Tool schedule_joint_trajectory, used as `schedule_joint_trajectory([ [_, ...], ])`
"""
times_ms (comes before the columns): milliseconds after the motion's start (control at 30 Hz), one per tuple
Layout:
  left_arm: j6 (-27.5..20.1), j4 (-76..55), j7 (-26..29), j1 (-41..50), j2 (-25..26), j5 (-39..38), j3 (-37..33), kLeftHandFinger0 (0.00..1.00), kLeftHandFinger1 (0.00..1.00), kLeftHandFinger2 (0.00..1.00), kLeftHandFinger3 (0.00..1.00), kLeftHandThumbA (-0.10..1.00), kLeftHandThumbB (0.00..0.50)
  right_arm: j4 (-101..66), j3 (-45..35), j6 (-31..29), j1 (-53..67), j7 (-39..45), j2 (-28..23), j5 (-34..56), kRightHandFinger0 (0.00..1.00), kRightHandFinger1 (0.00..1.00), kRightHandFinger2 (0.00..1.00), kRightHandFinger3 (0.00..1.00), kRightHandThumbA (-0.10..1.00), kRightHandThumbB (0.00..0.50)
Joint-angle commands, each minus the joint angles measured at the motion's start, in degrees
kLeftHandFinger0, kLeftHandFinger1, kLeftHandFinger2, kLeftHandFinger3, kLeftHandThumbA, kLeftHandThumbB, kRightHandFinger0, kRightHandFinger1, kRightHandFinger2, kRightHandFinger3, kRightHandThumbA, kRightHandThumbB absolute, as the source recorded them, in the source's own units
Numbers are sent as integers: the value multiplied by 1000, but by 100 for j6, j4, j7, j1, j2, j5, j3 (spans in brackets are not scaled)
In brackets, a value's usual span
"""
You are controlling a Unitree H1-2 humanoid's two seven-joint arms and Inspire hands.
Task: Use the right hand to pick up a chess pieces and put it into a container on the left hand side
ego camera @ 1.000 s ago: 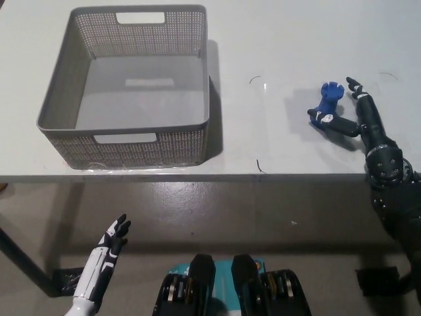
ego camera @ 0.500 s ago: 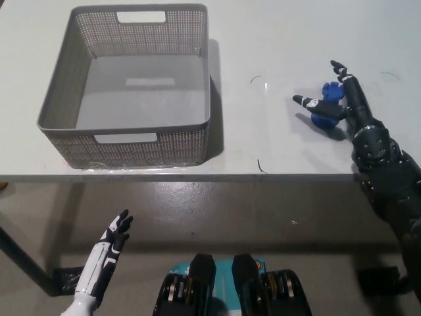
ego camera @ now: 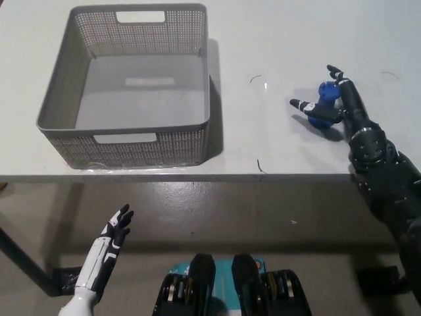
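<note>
Blue chess piece (ego camera: 323,105) sits on the white table (ego camera: 296,39), far right of the head view and well apart from the grey perforated basket (ego camera: 125,141) at the left. Black right hand (ego camera: 339,102) is open around the piece, not yet gripping it. White left hand (ego camera: 108,247) rests below the table edge at lower left, fingers extended, holding nothing.
</note>
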Motion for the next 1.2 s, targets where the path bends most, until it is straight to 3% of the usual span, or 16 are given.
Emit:
schedule_joint_trajectory([
  [0,-233,-95,-51,-107,117,-21,6,1000,1000,1000,1000,1000,294,57,-23,184,-288,132,-67,146,1000,1000,1000,1000,1000,426],
  [100,-202,-106,-55,-117,115,-33,17,1000,1000,1000,1000,1000,297,94,-232,353,-284,199,-78,368,1000,1000,1000,1000,970,439],
  [233,-203,-121,-81,-97,115,-65,19,1000,1000,1000,1000,1000,295,141,-762,532,-287,-117,-2,799,1000,984,1000,1000,726,440],
  [267,-206,-118,-87,-95,111,-82,22,1000,1000,1000,1000,1000,293,148,-881,542,-287,-250,18,857,821,796,893,1000,656,414],
  [333,-238,-83,-76,-111,106,-64,21,1000,1000,1000,1000,1000,291,160,-986,610,-301,-350,27,871,665,679,782,1000,610,395],
  [367,-237,-77,-76,-119,107,-55,18,1000,1000,1000,1000,1000,288,177,-1011,748,-333,-493,34,869,569,542,569,617,508,378],
  [400,-228,-84,-76,-125,109,-50,18,1000,1000,1000,1000,1000,283,188,-1066,766,-346,-604,37,903,448,365,335,352,374,307],
  [433,-234,-74,-87,-153,114,-65,20,1000,1000,1000,1000,1000,280,184,-1153,613,-341,-692,38,976,194,174,196,115,160,252],
  [467,-245,-61,-94,-174,122,-67,20,1000,1000,1000,1000,1000,268,178,-1214,552,-343,-683,36,1025,17,116,332,176,-54,221],
  [500,-250,-55,-104,-193,136,-61,18,1000,1000,1000,1000,1000,263,159,-1352,428,-342,-654,42,1152,1,121,411,207,-98,200],
  [533,-246,-56,-106,-198,137,-59,17,1000,1000,1000,1000,1000,262,158,-1368,422,-342,-655,41,1157,0,159,458,228,-100,194],
  [633,-213,-105,-113,-218,142,-51,17,1000,1000,1000,1000,1000,256,127,-1674,176,-345,-515,55,1439,0,255,600,465,-100,144],
  [733,-171,-144,-133,-213,143,-88,31,1000,1000,1000,1000,1000,259,123,-2002,171,-386,-398,73,1722,0,296,651,550,-100,133],
  [900,-202,-129,-119,-248,141,-56,42,1000,1000,1000,1000,1000,249,97,-2261,-9,-461,-266,83,1892,0,266,608,509,-100,159],
  [1000,-175,-136,-119,-253,148,-41,42,1000,1000,1000,1000,1000,244,72,-2352,-16,-534,-279,111,1980,0,261,600,487,-100,148],
  [1167,-145,-155,-153,-229,148,-98,47,1000,1000,1000,1000,1000,251,-6,-2381,-105,-641,-209,143,2071,0,325,688,550,-100,125],
])
